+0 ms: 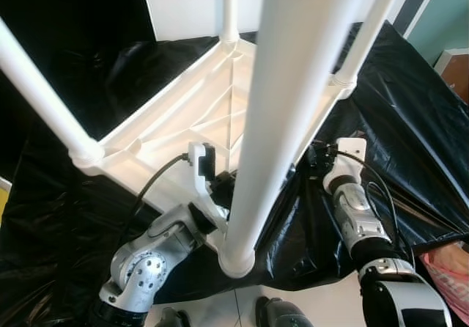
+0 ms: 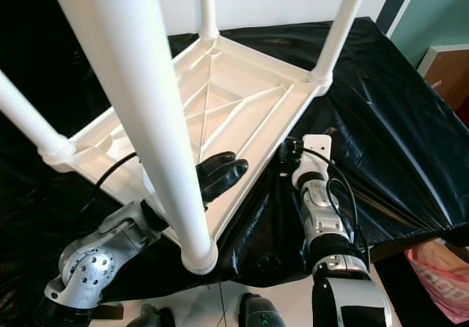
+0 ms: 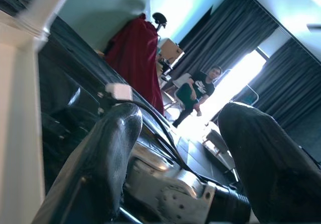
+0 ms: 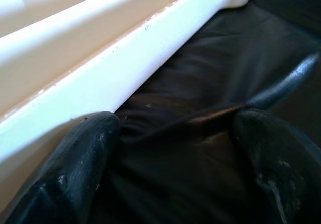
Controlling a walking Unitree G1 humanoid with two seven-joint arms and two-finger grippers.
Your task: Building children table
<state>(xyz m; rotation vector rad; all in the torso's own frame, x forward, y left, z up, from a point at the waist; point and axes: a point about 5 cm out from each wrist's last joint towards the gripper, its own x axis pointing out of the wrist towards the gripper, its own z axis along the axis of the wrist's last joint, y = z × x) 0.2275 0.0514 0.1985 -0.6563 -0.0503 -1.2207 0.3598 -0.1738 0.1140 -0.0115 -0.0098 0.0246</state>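
Right eye view: white children's table (image 2: 242, 100) lies upside down on a black sheet (image 2: 381, 114) spread over the surface, its four legs standing up toward the camera.
Near leg: the thick white leg (image 2: 146, 122) closest to the robot rises from the near corner socket (image 2: 196, 257).
Left claw: the left claw (image 2: 223, 171) reaches under the near leg and over the ribbed underside, fingers a little apart and holding nothing; the left wrist view shows open air between them.
Right claw: the right claw (image 4: 170, 148) sits low on the sheet just beside the table's side rim (image 4: 100, 78), fingers spread wide and empty.
Step in hand: likely shifting the table or moving the claws away.
How to do it well: if shifting the table, hold the rim with the right claw, close the left claw around the leg near its socket, and move both claws together.
Which way it points: tabletop faces down, legs point up.
Long axis: frame runs from the near corner away toward the far wall.
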